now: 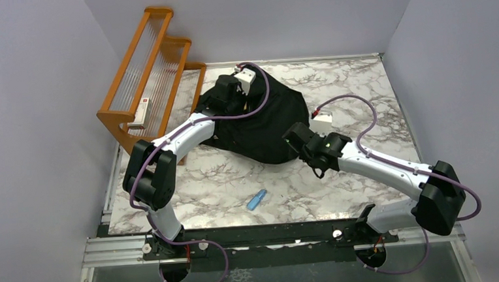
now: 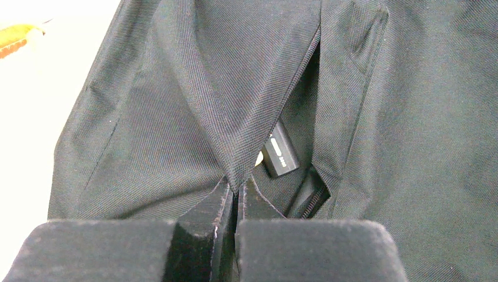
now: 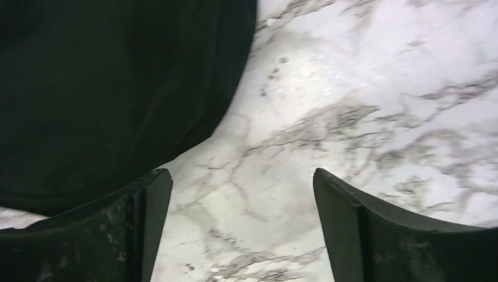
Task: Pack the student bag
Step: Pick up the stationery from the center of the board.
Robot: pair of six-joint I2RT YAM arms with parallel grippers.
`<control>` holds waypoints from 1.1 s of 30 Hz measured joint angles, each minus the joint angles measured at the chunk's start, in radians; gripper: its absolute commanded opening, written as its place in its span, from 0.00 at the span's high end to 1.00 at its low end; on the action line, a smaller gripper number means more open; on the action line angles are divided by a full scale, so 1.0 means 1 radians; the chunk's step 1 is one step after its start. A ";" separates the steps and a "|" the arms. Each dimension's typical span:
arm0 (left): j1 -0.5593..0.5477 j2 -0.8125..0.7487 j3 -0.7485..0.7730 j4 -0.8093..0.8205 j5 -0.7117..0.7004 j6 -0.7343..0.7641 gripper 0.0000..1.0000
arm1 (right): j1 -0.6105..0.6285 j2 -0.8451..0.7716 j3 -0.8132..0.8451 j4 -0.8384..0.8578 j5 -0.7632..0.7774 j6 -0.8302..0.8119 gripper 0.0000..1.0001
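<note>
Nearest my arm bases, a small light-blue oblong item (image 1: 257,199) lies alone on the white grey-veined marble desk (image 1: 223,182). Right hand (image 3: 241,182) is released, fingers spread wide over bare marble just beside the near right edge of the large soft black fabric backpack (image 1: 269,127). I can't tell if its one finger touches the fabric. The backpack lies slumped mid-desk, toward the back. Left hand (image 2: 236,191) is at its far left part, clenched on a raised fold of fabric next to an open zip. A small dark rectangular gadget (image 2: 279,154) shows inside that opening. The small white box (image 1: 322,117) just beside the backpack's right side is part of my right arm. Far left, an orange-brown wooden rack (image 1: 148,75) with clear rods stands at the back-left corner, with a white tag-like item (image 1: 142,111) on it.
</note>
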 measured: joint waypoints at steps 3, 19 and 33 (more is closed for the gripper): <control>0.000 0.000 0.000 0.000 0.000 0.000 1.00 | 0.000 0.035 0.039 -0.085 0.065 0.023 0.00; 0.000 -0.013 -0.003 -0.008 -0.001 0.005 1.00 | -0.031 -0.033 0.019 -0.049 -0.026 -0.167 0.05; 0.000 -0.015 -0.003 -0.008 -0.001 0.005 1.00 | 0.211 0.174 0.079 -0.025 -0.243 0.000 0.14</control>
